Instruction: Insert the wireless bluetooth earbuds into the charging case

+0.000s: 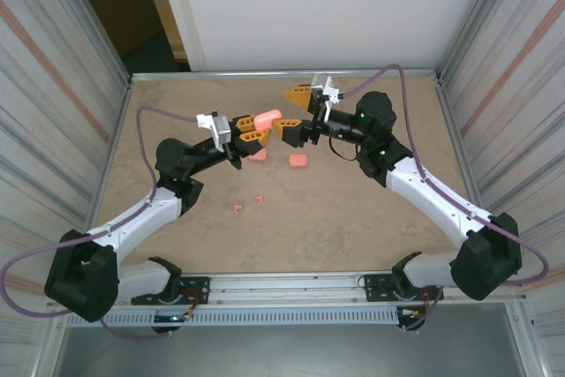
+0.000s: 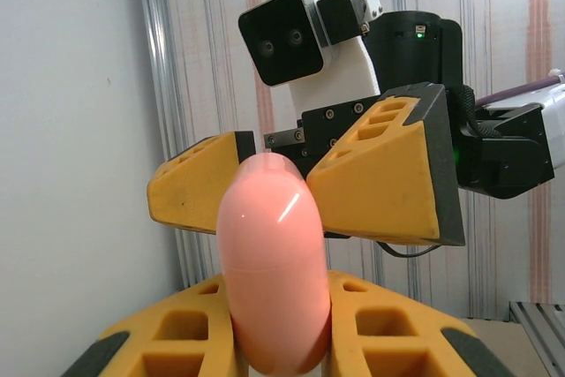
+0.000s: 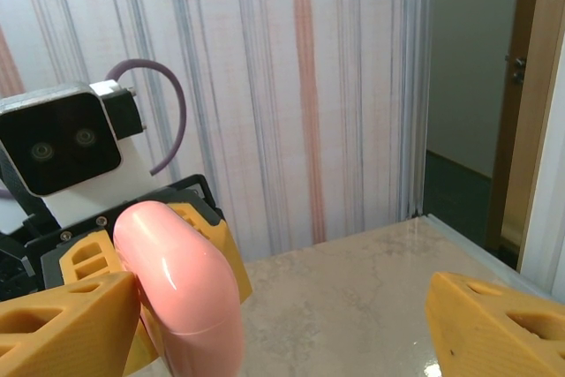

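Observation:
My left gripper (image 1: pixel 256 132) is shut on a closed pink charging case (image 1: pixel 267 118), held up above the table. From the left wrist the case (image 2: pixel 274 262) stands upright between my yellow fingers (image 2: pixel 397 333). My right gripper (image 1: pixel 294 112) is open and faces it, jaws wide apart. In the right wrist view the case (image 3: pixel 185 297) sits close against one right finger (image 3: pixel 62 324), and the other finger (image 3: pixel 494 324) is far off. Two tiny salmon-pink earbuds (image 1: pixel 238 207) (image 1: pixel 259 199) lie on the table nearer the arm bases.
Two more pink cases (image 1: pixel 258 154) (image 1: pixel 297 162) lie on the beige table (image 1: pixel 353 218) below the grippers. Striped walls close in the left and right sides, and a white panel stands at the back.

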Controlling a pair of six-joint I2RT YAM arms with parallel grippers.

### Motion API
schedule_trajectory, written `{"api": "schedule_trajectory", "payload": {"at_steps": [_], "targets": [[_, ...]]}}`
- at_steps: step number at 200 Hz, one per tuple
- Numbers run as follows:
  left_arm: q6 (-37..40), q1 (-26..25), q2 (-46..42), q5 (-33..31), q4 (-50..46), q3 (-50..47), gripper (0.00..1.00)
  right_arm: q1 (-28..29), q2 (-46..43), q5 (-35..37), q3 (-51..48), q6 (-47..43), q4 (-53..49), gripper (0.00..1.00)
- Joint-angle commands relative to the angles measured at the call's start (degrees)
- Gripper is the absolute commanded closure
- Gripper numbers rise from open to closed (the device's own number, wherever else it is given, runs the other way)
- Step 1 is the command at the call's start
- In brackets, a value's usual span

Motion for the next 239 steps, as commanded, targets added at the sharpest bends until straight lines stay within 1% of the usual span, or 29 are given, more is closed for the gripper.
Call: {"api": "schedule_trajectory", "payload": {"at_steps": [1, 190, 239], "targets": [[0.94, -0.21, -0.39, 2.61, 2.16, 0.67, 1.00, -0.81, 1.19, 3.24, 2.71, 0.11, -0.61, 0.18], [1.13, -0.24, -0.55, 2.39, 1.48, 0.83, 1.00, -1.09, 2.33, 2.31, 5.30, -0.13, -1.85, 0.18], [1.43, -0.20, -0.64, 1.56, 1.26, 0.55, 1.00, -1.44, 0.74, 0.78, 4.17, -0.46, -1.85, 0.16]]}}
